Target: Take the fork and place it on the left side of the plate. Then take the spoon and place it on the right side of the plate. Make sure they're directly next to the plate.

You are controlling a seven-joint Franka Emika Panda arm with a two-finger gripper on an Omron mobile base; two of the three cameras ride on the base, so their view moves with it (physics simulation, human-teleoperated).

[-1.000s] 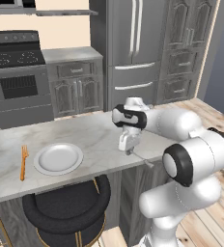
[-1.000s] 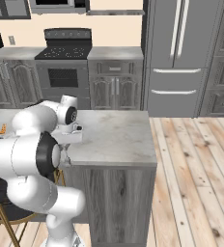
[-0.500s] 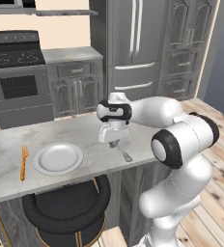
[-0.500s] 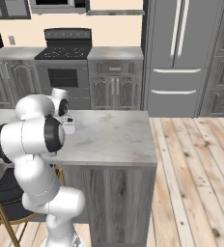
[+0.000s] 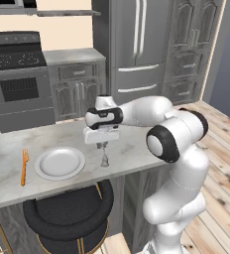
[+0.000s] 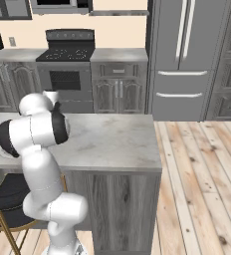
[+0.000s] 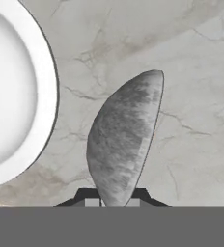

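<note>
Now, the marble table stretches across the kitchen with a black stool tucked under its near edge, and behind it stand the stove and the tall grey fridge. The white arm reaches leftward over the tabletop, bent low.

On the table sits the round white plate, flat and bare. In the hand view its rim curves along the left side, with a strip of marble between it and the spoon.

Just beside the plate's left rim lies the orange fork, flat on the table and running roughly front to back, close to the plate.

The tool hangs just to the right of the plate, pointing down, jaws pinched tight on the spoon. The spoon sticks out sideways from the fingertips, above the marble. From the hand camera the grey oval bowl fills the middle, rising from between the dark fingertips, slightly tilted and near the plate's right edge.
</note>
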